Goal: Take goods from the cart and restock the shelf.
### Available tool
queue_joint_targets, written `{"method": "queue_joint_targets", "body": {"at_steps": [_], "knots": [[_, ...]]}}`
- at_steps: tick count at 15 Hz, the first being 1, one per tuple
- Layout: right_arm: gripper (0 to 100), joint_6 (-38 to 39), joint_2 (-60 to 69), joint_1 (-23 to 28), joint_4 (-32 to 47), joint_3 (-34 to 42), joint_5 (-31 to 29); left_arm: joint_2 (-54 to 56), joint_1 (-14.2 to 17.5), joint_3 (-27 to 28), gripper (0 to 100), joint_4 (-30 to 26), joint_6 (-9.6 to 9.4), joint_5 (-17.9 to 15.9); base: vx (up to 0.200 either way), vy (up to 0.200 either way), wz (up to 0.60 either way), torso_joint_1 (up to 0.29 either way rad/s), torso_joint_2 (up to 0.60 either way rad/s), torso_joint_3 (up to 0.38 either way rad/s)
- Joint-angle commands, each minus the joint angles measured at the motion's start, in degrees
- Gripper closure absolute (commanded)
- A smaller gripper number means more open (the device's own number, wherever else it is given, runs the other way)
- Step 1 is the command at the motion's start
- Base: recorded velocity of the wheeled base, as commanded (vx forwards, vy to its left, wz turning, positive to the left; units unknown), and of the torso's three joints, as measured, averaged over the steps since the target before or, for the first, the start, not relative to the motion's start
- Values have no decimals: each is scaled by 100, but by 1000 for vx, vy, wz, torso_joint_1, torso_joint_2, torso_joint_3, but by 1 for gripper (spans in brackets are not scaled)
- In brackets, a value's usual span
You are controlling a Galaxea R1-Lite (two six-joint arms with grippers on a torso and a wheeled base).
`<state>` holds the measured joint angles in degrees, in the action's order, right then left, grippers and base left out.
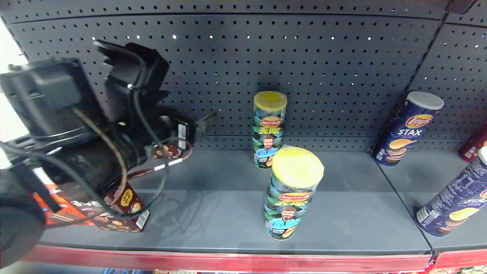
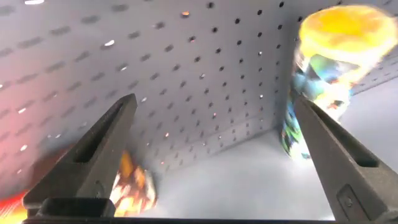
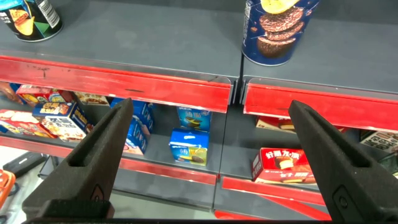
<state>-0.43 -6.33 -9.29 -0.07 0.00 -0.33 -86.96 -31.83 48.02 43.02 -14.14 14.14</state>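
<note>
My left gripper [image 1: 198, 127] hangs over the left part of the grey shelf [image 1: 213, 213], pointing at the pegboard back wall. In the left wrist view the left gripper [image 2: 212, 102] is open with nothing between its fingers. A brown cookie box [image 1: 125, 213] lies on the shelf under the left arm, and another small box [image 1: 167, 150] sits just below the gripper, seen as an orange-brown box [image 2: 134, 186]. Two green chip cans with yellow lids stand mid-shelf, one at the back [image 1: 269, 129] and one in front [image 1: 291, 194]. My right gripper [image 3: 211, 106] is open and holds nothing, in front of the shelf's red front lip [image 3: 174, 84].
Blue chip cans [image 1: 407, 129] [image 1: 452, 201] and a red can [image 1: 473, 144] stand on the adjoining shelf at the right. Bare shelf lies between the boxes and the green cans. Lower shelves hold blue boxes [image 3: 189, 146] and a red box [image 3: 280, 165].
</note>
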Motion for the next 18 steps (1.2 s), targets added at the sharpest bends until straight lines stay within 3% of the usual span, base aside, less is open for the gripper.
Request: {"method": "queue_joint_targets", "body": {"at_steps": [1, 4, 5, 6, 7, 8, 12, 15, 16, 18], "knots": [[0, -1, -9, -3, -1, 0, -2, 2156, -289, -1436, 0, 242, 87, 106, 0, 0, 0, 0, 0, 0], [0, -1, -9, -3, -1, 0, -2, 3897, 168, -1884, 0, -619, -80, 62, 0, 0, 0, 0, 0, 0], [0, -1, -9, -3, -1, 0, -2, 4811, 608, -2288, 0, -1050, -177, 45, 0, 0, 0, 0, 0, 0], [0, -1, -9, -3, -1, 0, -2, 5646, 1205, -2886, 0, -1103, -168, 36, 0, 0, 0, 0, 0, 0], [0, -1, -9, -3, -1, 0, -2, 6006, 1583, -3229, 0, -1076, -150, 19, 0, 0, 0, 0, 0, 0], [0, -1, -9, -3, -1, 0, -2, 6533, 2295, -3712, 0, -1103, -142, -69, 0, 0, 0, 0, 0, 0], [0, -1, -9, 6, -1, 0, -2, 8230, 3499, -4767, 0, -1305, -98, -113, 0, 0, 0, 0, 0, 0], [0, -1, -9, -3, -1, 0, -2, 8335, 3464, -4802, 0, -1498, -19, -403, 0, 0, 0, 0, 0, 0], [0, -1, -9, -3, -1, 0, -2, 8397, 3227, -4802, 0, -1744, -19, -606, 0, 0, 0, 0, 0, 0], [0, -1, -9, -3, -1, 0, -2, 8696, 3174, -4802, 0, -2588, -19, -1168, 0, 0, 0, 0, 0, 0]]}}
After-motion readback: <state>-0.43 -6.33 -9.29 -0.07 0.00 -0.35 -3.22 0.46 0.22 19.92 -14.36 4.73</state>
